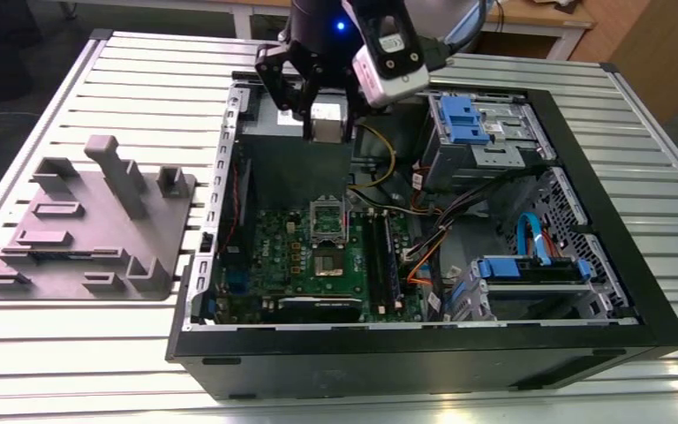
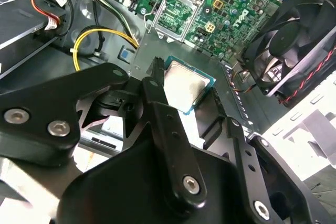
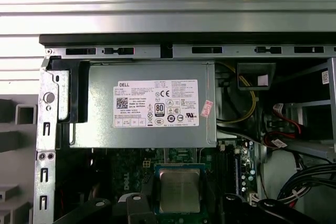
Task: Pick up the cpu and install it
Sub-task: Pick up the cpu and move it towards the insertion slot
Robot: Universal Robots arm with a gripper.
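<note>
Silvery cpu (image 2: 186, 84) sits clamped inside the pincer (image 2: 184, 94).

A black computer case (image 1: 433, 367) is lying open on a silver table (image 1: 103, 353), with a grey plastic block (image 1: 80, 230) sitting beside it on the exterior view's left. Inside, a green board (image 1: 286, 256) is lying flat, and a silver power box (image 3: 142, 103), a black fan (image 2: 294, 51) and a yellow wire (image 2: 105, 29) are sitting near it.
</note>
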